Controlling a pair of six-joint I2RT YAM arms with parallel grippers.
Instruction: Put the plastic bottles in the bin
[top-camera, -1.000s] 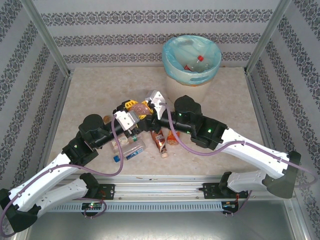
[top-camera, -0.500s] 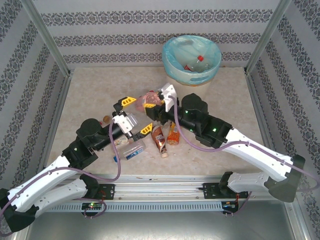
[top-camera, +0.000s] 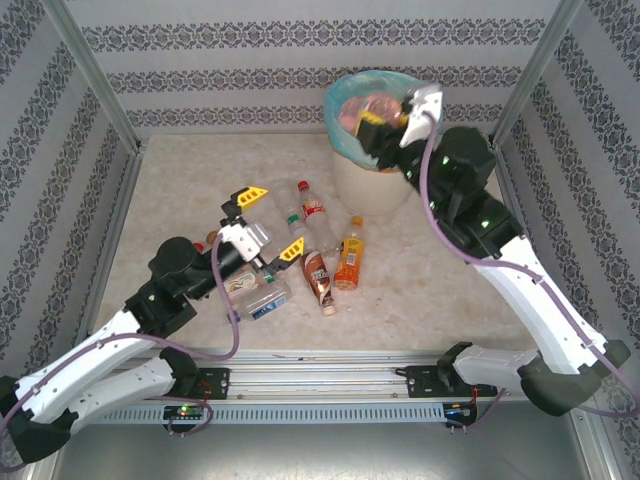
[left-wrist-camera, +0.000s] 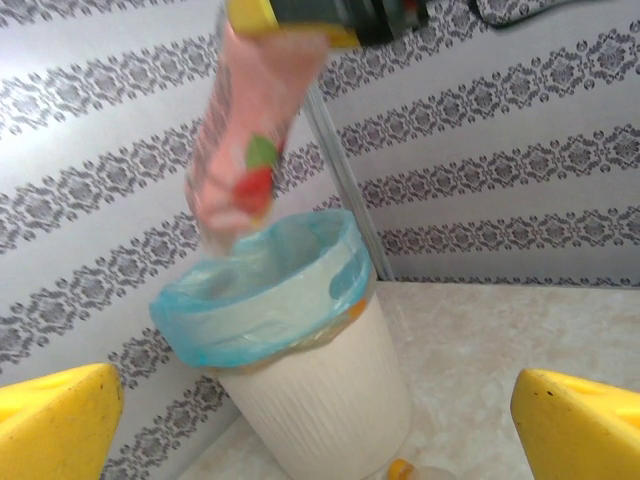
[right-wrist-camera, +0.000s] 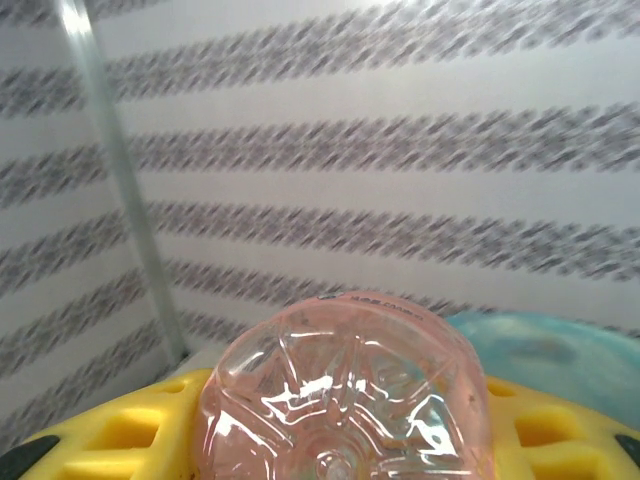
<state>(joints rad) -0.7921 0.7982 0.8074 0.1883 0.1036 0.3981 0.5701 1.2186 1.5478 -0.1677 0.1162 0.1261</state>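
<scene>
My right gripper (top-camera: 370, 122) is shut on a pink-tinted bottle (top-camera: 353, 110) and holds it over the bin (top-camera: 362, 184), a cream bucket lined with a blue-green bag. In the right wrist view the bottle's base (right-wrist-camera: 345, 385) sits between the yellow fingers (right-wrist-camera: 115, 440). The left wrist view has the same bottle (left-wrist-camera: 245, 150) hanging above the bin (left-wrist-camera: 320, 385). My left gripper (top-camera: 270, 222) stands open beside the pile, nothing between its fingertips (left-wrist-camera: 55, 420). On the table lie a red-capped clear bottle (top-camera: 311, 206), an orange one (top-camera: 349, 263), a brown one (top-camera: 318, 278) and a blue-labelled one (top-camera: 264, 301).
Patterned walls and metal corner posts (top-camera: 530, 75) close in the table (top-camera: 450, 240). The bin stands at the back, right of centre. A rail (top-camera: 320, 385) runs along the near edge by the arm bases.
My right gripper has taken the pink bottle from my left gripper and carried it back and to the right, over the bin. The left gripper has opened wider.
</scene>
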